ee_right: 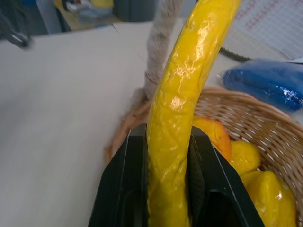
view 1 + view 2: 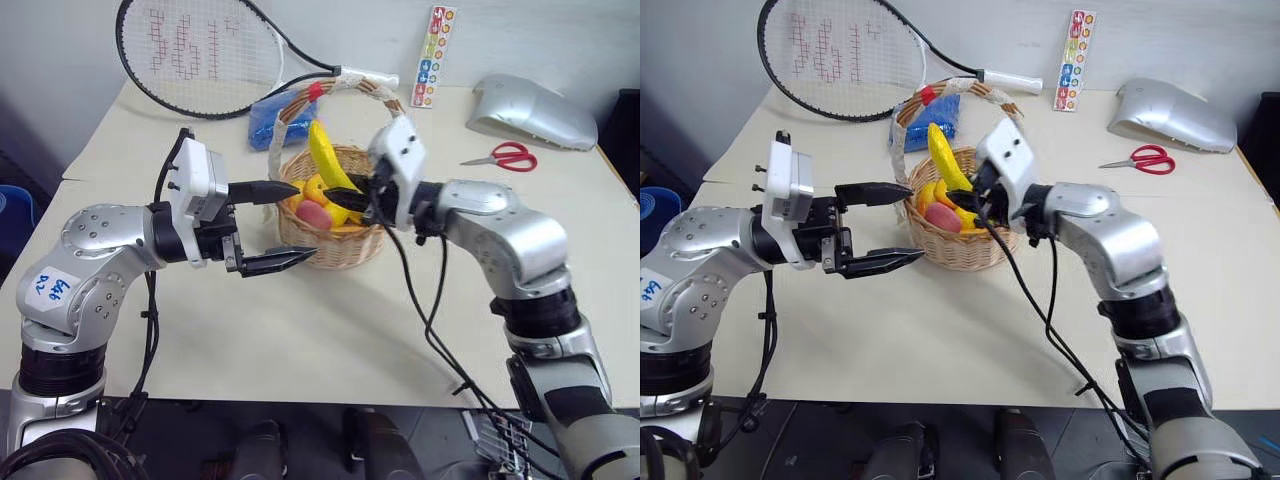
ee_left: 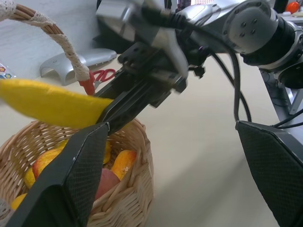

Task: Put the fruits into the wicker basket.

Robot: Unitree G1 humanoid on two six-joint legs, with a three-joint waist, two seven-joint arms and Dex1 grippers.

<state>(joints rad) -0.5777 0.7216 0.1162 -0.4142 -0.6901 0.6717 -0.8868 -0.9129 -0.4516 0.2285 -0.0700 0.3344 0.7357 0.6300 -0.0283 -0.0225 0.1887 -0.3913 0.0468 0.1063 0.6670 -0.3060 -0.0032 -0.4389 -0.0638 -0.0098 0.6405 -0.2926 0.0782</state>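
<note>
A: where's the banana [image 2: 330,160] at?
B: right gripper [image 2: 362,198] is pinching it, just above the wicker basket [image 2: 330,245] mid-table.
A: left gripper [image 2: 290,224]?
B: fingers spread wide, empty, just left of the basket.

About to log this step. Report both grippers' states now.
Left gripper: open, holding nothing, beside the wicker basket.
Right gripper: shut on the banana, over the basket.

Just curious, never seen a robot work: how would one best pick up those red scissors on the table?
Probably from above, across the closed blades of the scissors. They lie flat on the table, and the blades look a narrower part than the looped red handles.
</note>
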